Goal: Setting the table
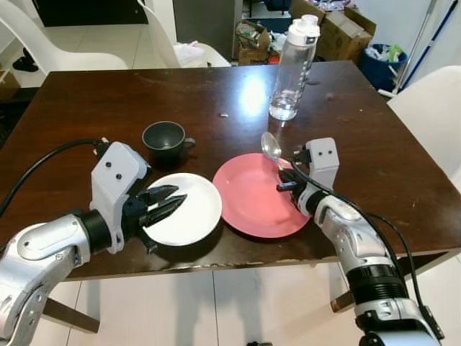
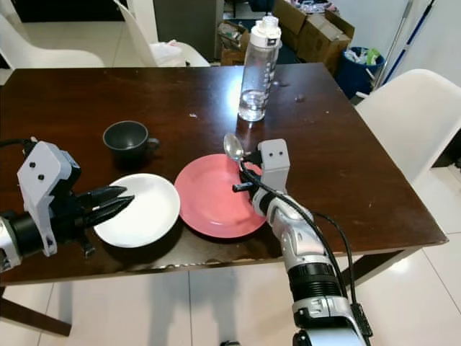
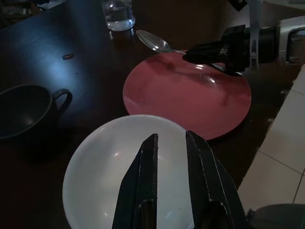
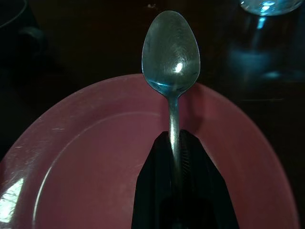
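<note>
A red plate (image 1: pixel 252 198) lies on the dark wooden table (image 1: pixel 374 158) near its front edge. My right gripper (image 1: pixel 287 175) hovers over the plate's right side, shut on the handle of a metal spoon (image 1: pixel 271 146) whose bowl points toward the far rim. Left of the plate sits a white bowl (image 1: pixel 191 210). My left gripper (image 1: pixel 167 202) rests over the bowl's left part, its fingers (image 3: pixel 147 157) a little apart with nothing between them. A dark mug (image 1: pixel 165 141) stands behind the bowl.
A clear water bottle (image 1: pixel 294 68) stands at the back of the table, right of centre. White chairs (image 1: pixel 425 108) flank the table on the right and behind. Cardboard boxes (image 1: pixel 338 32) and a blue bin (image 1: pixel 382 63) sit on the floor beyond.
</note>
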{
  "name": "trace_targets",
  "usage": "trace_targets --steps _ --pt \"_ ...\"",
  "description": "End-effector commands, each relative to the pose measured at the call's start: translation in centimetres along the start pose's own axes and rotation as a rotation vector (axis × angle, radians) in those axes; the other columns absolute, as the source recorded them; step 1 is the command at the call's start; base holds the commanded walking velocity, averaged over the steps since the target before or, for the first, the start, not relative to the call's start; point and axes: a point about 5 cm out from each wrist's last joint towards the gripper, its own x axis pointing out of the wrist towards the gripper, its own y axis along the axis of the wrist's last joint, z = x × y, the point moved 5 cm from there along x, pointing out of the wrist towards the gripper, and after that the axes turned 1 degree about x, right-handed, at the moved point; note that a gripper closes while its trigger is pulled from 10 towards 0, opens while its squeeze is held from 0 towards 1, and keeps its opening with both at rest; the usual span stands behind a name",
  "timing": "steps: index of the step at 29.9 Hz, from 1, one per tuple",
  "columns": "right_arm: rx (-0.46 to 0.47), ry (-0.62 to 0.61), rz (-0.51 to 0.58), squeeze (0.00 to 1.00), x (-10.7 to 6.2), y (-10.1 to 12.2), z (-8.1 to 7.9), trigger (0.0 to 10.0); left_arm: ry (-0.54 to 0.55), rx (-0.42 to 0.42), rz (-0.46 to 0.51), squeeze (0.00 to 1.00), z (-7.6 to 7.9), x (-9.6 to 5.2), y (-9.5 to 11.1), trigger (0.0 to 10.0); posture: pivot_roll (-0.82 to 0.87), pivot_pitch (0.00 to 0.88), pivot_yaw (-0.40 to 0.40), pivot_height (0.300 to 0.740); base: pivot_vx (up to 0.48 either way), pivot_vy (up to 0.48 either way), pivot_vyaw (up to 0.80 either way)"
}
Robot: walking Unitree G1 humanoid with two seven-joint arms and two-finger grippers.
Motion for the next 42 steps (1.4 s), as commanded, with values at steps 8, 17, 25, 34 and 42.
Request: trace_targets --steps 8,17,25,34,42 --pt "0.012 0.008 -0.024 0.00 -0.1 -1.8 -1.0 10.0 -0.012 -0.010 -0.015 0.00 0.6 0.0 -0.3 10.0 0.09 0.107 0.069 0.740 0.000 0.000 0.00" --pt "-0.013 -0.041 -0.040 0.00 -0.5 -2.7 -0.9 10.0 -0.025 -0.024 -0.010 0.00 1.0 0.5 -0.4 10.0 0.07 0.111 0.067 0.740 0.000 0.000 0.00" --pt "-0.002 -0.051 -0.045 1.00 -0.7 -3.1 -0.5 10.0 -0.030 -0.028 -0.009 0.00 1.1 0.7 -0.5 10.0 0.07 0.113 0.067 0.740 0.000 0.000 0.00" --pt "-0.017 -0.060 0.068 0.87 -1.1 -0.1 -0.5 10.0 -0.032 -0.035 -0.006 0.00 1.4 0.9 -0.6 10.0 0.06 0.116 0.064 0.740 0.000 0.000 0.00" --pt "-0.177 -0.078 0.431 0.00 -5.2 6.2 -3.7 10.0 0.108 -0.076 0.038 0.00 -0.1 2.0 -0.7 10.0 0.04 0.105 0.068 0.740 0.000 0.000 0.00"
